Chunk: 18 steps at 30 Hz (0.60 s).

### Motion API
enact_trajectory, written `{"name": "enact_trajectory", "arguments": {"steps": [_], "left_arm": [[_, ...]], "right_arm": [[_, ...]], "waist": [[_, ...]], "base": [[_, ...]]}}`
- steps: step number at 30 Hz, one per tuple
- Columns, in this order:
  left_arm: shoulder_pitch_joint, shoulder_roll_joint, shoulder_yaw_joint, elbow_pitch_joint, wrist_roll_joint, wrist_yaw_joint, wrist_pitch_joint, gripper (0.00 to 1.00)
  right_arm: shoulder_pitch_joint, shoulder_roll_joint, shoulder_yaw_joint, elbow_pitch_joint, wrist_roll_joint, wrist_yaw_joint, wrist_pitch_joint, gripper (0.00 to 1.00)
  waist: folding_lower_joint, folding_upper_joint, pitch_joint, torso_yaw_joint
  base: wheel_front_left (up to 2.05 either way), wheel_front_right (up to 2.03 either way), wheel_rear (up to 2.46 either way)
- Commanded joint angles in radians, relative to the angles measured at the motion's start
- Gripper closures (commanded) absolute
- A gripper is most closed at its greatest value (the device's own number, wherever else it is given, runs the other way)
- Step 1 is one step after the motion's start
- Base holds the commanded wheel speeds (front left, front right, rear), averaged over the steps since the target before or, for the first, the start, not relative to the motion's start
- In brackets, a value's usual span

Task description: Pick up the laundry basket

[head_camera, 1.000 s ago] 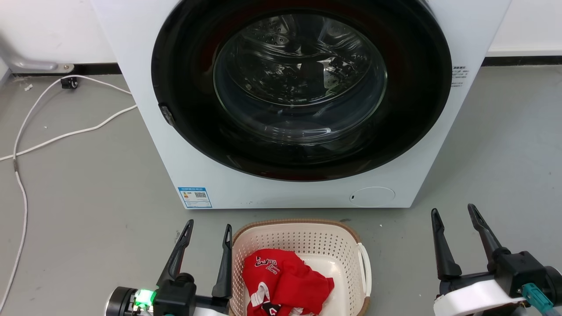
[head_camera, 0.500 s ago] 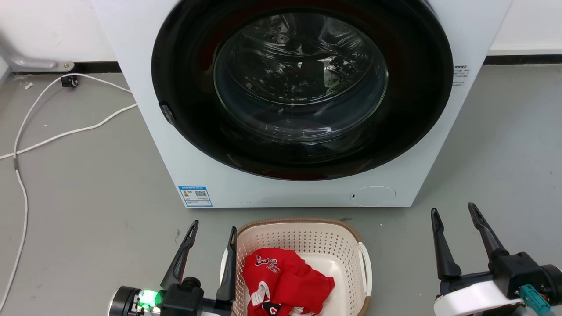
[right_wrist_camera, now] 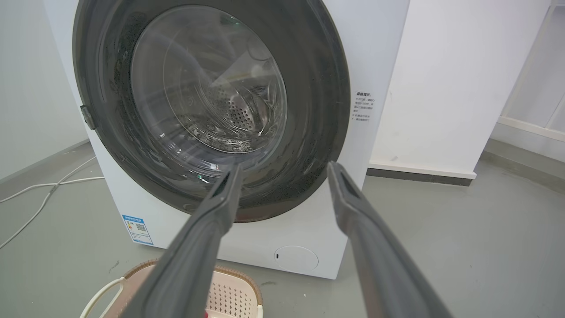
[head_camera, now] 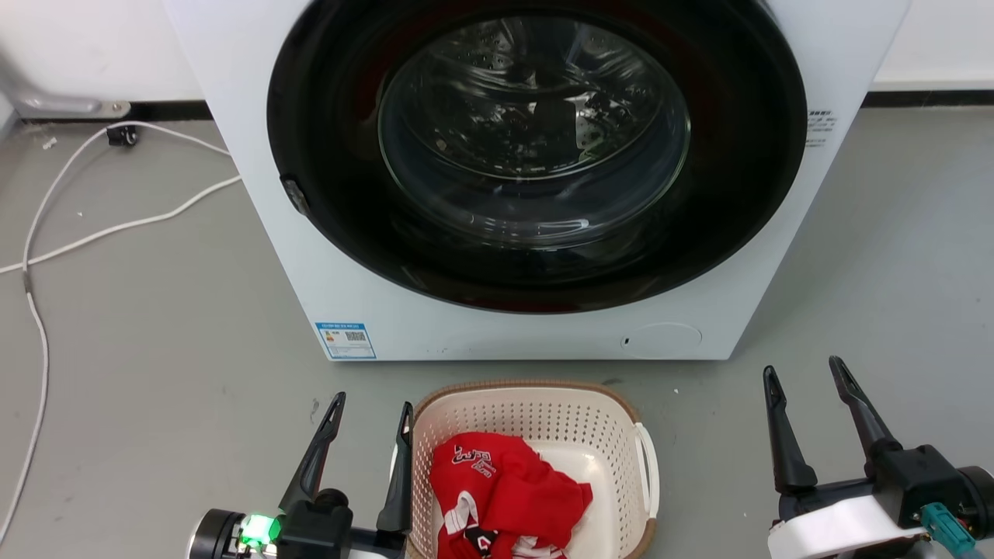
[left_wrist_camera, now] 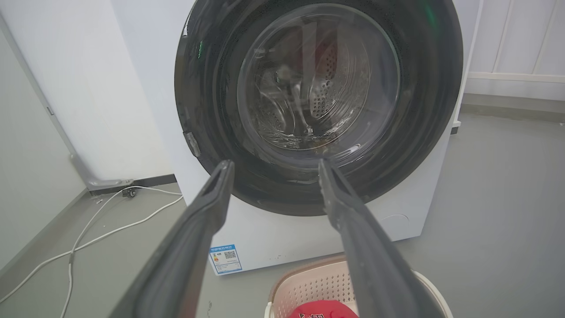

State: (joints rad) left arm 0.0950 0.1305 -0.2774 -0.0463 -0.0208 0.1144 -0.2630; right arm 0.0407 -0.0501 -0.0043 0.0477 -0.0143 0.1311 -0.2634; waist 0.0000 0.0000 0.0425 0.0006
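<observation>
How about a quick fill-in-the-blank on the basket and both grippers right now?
1. The laundry basket holds a ____ garment.
2. The basket stands on the floor before the ____.
3. The left gripper is open beside the basket's ____ side.
4. The right gripper is ____, holding nothing.
Missing: red; washing machine; left; open.

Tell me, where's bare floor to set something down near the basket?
Bare floor: between the laundry basket and right pincer; also left of the washing machine, crossed by a white cable. Crowded: left pincer beside the basket.

Grey floor, white wall, white washing machine.
</observation>
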Motion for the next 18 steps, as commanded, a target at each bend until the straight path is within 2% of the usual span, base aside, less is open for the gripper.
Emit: {"name": "enact_trajectory", "arguments": {"steps": [1, 7, 8, 9, 18], "left_arm": [[0.001, -0.004, 0.006, 0.006, -0.003, -0.008, -0.003, 0.0], [-0.06, -0.014, 0.043, 0.055, -0.019, -0.046, -0.003, 0.0], [-0.096, -0.016, 0.063, 0.074, -0.028, -0.058, -0.003, 0.0], [-0.096, -0.016, 0.063, 0.074, -0.028, -0.058, -0.003, 0.0], [-0.316, -0.016, 0.153, 0.253, -0.056, -0.132, -0.003, 0.0]], "right_arm": [[-0.01, 0.0, 0.0, -0.003, 0.0, -0.001, -0.002, 0.0], [-0.078, 0.0, 0.008, 0.03, -0.029, -0.001, -0.002, 0.0], [-0.112, 0.0, 0.013, 0.042, -0.037, -0.001, -0.002, 0.0], [-0.112, 0.0, 0.013, 0.042, -0.037, -0.001, -0.002, 0.0], [-0.294, 0.0, 0.014, 0.179, -0.03, -0.001, -0.002, 0.0]], "waist": [[0.0, 0.0, 0.018, -0.002], [0.0, 0.0, 0.148, -0.011], [0.0, 0.0, 0.212, -0.016], [0.0, 0.0, 0.212, -0.016], [0.0, 0.0, 0.467, -0.018]], "base": [[0.0, 0.0, 0.0], [0.0, 0.0, 0.0], [0.0, 0.0, 0.0], [0.0, 0.0, 0.0], [0.0, 0.0, 0.0]]}}
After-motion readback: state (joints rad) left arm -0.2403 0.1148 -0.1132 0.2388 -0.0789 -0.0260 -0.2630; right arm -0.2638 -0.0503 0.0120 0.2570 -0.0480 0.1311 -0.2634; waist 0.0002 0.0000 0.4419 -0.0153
